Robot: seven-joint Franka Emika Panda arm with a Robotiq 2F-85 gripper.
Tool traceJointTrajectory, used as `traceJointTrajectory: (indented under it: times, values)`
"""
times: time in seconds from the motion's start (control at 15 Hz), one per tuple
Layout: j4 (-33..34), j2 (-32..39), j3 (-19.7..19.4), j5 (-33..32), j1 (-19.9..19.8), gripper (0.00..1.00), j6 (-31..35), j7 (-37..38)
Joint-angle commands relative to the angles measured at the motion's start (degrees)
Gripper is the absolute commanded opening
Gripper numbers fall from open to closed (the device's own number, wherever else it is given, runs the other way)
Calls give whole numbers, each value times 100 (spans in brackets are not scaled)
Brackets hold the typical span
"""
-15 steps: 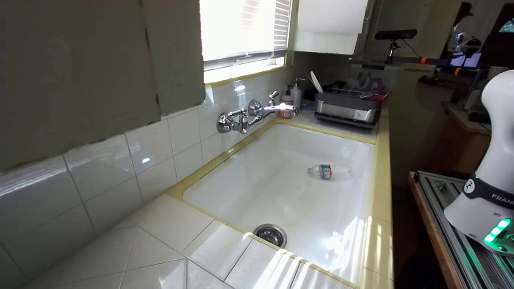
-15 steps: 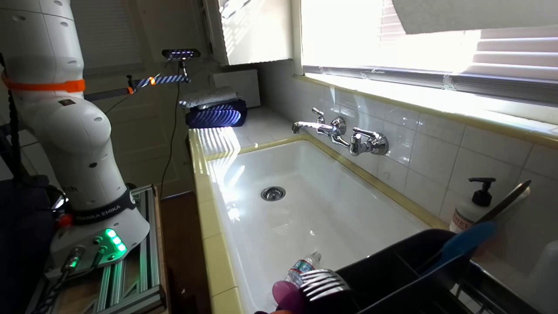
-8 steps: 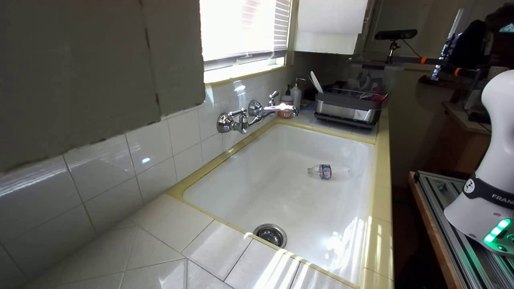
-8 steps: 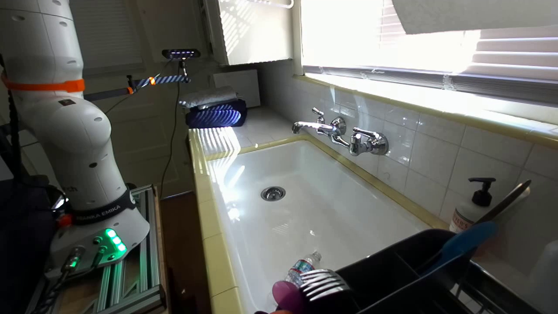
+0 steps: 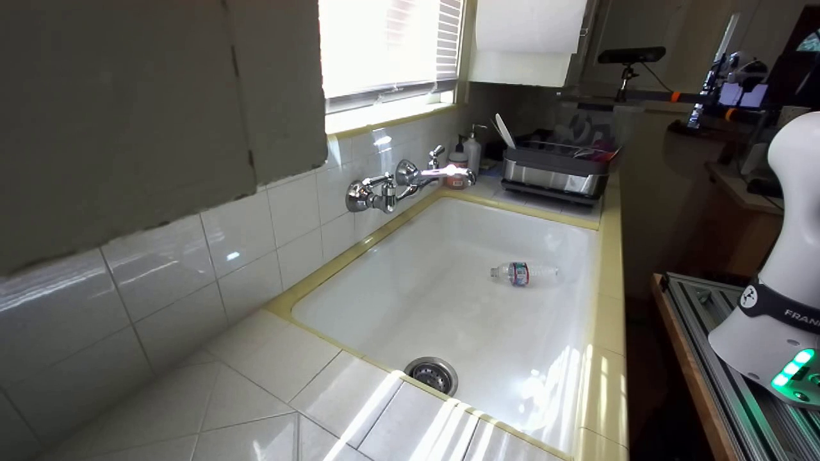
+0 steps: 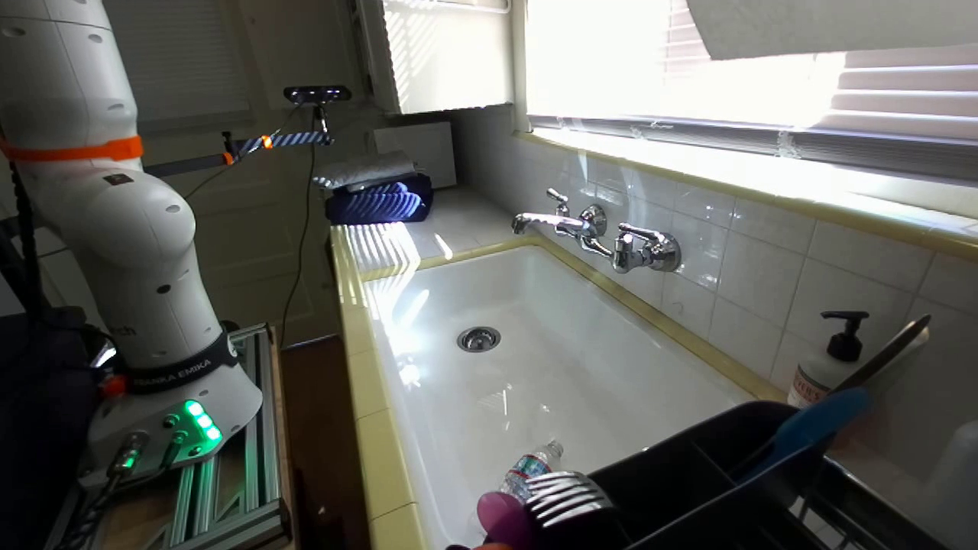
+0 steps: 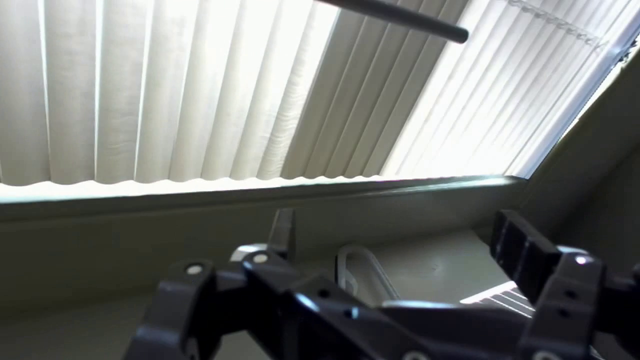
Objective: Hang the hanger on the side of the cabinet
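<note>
The hand has its 2 fingers wide apart, gripping nothing. In an exterior view, the hanger shows at the side of the cabinet, apparently hung, its upper part cut off. Probably light, stiff and slippery, it is best held mid-way along its long bar.

The thin white hanger is beside the cabinet

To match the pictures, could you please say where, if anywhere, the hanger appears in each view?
In an exterior view: hanger at the top edge, near centre; blind upper right.
In an exterior view: no hanger visible; blind top centre.
Wrist view: hanger lower middle, seen between the open jaws; blind above.
Shared landmark: the blind.
</note>
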Motion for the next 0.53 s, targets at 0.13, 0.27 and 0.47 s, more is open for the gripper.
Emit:
traceJointTrajectory:
  times: [0.13,0.27,0.47]
  values:
    - [-911,-789,162,-726,213,100,-1499,1041]
    - [-1209,-998,246,-508,250,100,-1838,1222]
    - [-1748,-1327,360,-283,320,100,-2059,1535]
